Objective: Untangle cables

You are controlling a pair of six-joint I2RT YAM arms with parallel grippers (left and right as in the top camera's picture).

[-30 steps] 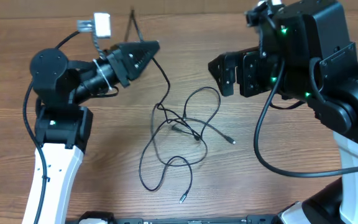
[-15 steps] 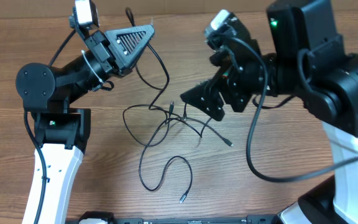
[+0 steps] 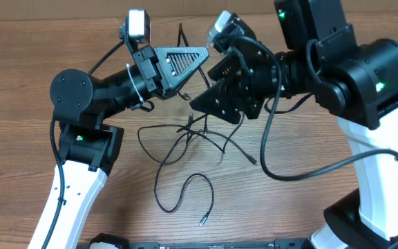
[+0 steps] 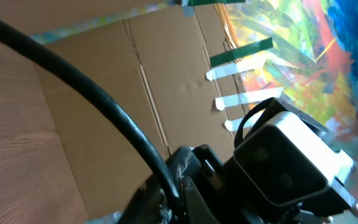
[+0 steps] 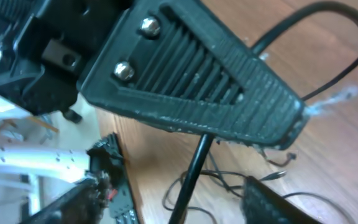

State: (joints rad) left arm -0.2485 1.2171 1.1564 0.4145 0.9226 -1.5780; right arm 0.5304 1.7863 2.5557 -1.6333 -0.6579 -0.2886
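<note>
Thin black cables (image 3: 185, 138) lie tangled on the wooden table, with a loose loop (image 3: 178, 197) and a small plug end (image 3: 202, 221) toward the front. My left gripper (image 3: 199, 57) is raised and shut on one cable strand; in the left wrist view the strand (image 4: 92, 99) runs down into the closed jaws (image 4: 174, 190). My right gripper (image 3: 202, 93) is open just below and right of the left one. In the right wrist view the held strand (image 5: 191, 171) hangs between its spread fingers (image 5: 179, 208), under the left gripper's ribbed finger (image 5: 197, 81).
Another plug end (image 3: 255, 162) lies right of the tangle. A cardboard wall (image 4: 104, 68) stands behind the table. The right arm's camera housing (image 4: 284, 162) sits close to the left jaws. Both arms crowd the table's upper middle.
My left gripper moved right, carrying its strand. My right gripper moved left until it sits right under the left one. The tangle has shifted slightly.
</note>
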